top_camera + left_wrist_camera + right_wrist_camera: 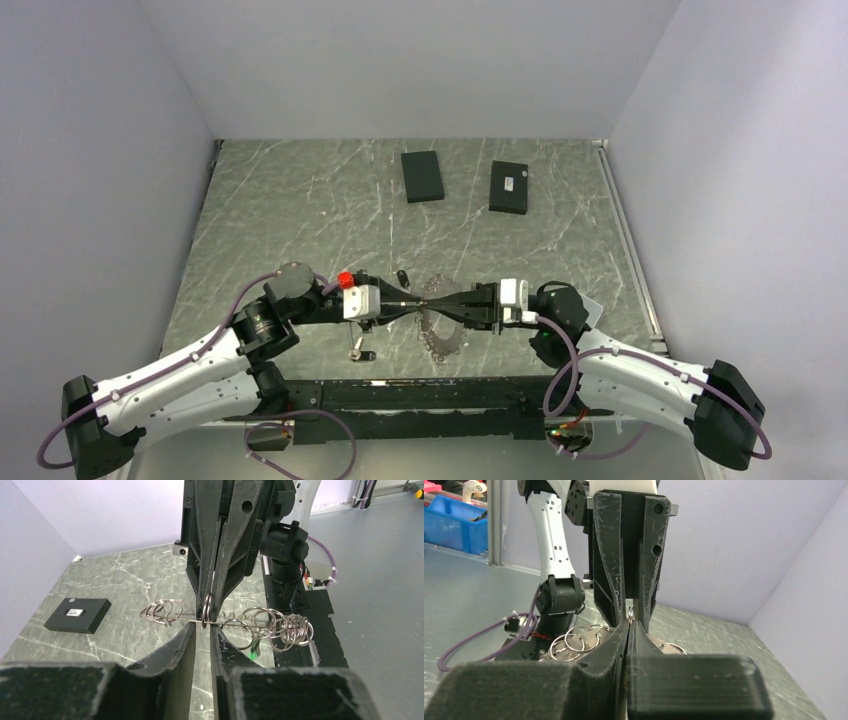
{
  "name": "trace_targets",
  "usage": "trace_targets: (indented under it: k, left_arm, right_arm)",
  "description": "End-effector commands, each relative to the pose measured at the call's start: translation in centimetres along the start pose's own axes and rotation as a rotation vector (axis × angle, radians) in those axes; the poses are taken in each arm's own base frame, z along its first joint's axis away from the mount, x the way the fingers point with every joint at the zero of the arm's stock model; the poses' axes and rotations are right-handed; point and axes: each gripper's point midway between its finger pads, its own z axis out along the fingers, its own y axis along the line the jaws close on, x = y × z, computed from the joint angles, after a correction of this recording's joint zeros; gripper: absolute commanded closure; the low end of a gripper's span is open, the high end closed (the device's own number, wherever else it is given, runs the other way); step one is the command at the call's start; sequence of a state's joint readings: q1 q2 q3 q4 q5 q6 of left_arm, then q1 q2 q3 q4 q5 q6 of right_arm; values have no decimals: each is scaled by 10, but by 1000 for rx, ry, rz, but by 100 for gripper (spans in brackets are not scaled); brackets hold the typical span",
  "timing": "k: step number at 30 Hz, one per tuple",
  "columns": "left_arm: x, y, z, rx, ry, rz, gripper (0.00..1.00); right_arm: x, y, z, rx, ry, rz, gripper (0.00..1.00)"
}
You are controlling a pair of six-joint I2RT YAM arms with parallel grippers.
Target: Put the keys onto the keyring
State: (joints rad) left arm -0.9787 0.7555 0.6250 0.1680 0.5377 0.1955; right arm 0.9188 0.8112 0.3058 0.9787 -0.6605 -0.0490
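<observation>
The keyring [445, 335] is held up over mid-table between both arms. In the left wrist view it runs edge-on as a thin line [235, 625], strung with several small split rings [285, 627]. My right gripper [440, 298] [629, 624] is shut on a small split ring [206, 606] at the keyring's rim. My left gripper [420, 301] [204, 627] faces it tip to tip, its fingers a narrow gap apart on either side of that ring. One black-headed key [402, 277] lies just behind the grippers. Another key [357, 350] lies under the left wrist.
Two flat black boxes [422, 175] [509, 187] lie at the back of the marble-patterned table; one shows in the left wrist view [77, 615]. A black rail [400, 395] runs along the near edge. Pale walls enclose the left, back and right sides.
</observation>
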Motion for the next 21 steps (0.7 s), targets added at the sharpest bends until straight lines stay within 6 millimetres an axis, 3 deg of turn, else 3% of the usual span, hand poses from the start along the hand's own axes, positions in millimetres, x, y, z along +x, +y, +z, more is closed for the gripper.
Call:
trace_targets:
  k: [1,5,8,13,15,17,21]
  left_arm:
    - [-25,-3,3,26,-81,23,83]
    - [-24,-2,2,19,-68,16,100]
    - [-24,0,0,7,-56,4,100]
    - [-25,4,-5,-34,-59,9,77]
    - [-27,3,-7,-36,-67,11,74]
    - [-26,3,-7,-33,-66,15,78]
    - [-24,2,-6,-29,-65,10,100]
  right_arm:
    - [5,-2,7,-21,49,15,100]
    - [13,-2,6,-27,82,25,100]
    - [19,-3,5,-22,113,24,100]
    - [22,-3,4,-13,126,34,100]
    - [25,-2,4,-18,136,44,100]
    - [24,-2,4,-19,130,47,100]
    - [26,-1,6,-33,137,58,100]
